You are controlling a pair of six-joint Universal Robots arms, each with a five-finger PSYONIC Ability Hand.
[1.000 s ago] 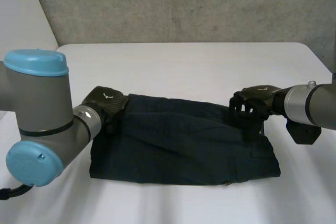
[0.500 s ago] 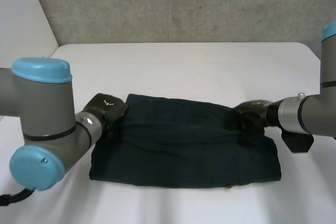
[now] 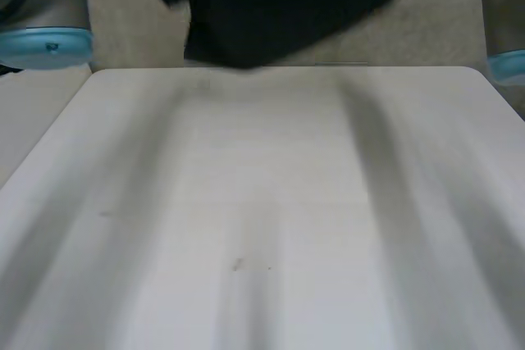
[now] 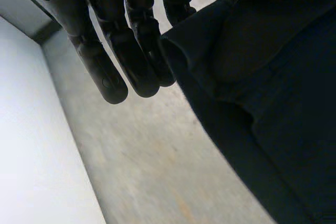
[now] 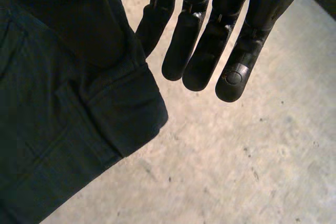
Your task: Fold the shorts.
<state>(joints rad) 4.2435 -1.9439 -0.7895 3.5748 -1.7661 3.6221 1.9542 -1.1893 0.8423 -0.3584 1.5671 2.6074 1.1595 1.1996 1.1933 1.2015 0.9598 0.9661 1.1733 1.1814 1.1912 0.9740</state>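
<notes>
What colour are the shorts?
The shorts are a plain dark navy, almost black, with no pattern; the right wrist view shows it best.

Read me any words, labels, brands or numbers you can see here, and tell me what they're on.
None: there is no readable text on the shorts, the table, the left hand or the right hand.

Head view: high and set back, facing down over the tabletop, shorts hanging above its far edge. Wrist views: very close, looking along left robot hand and right robot hand. All three share the shorts.
</notes>
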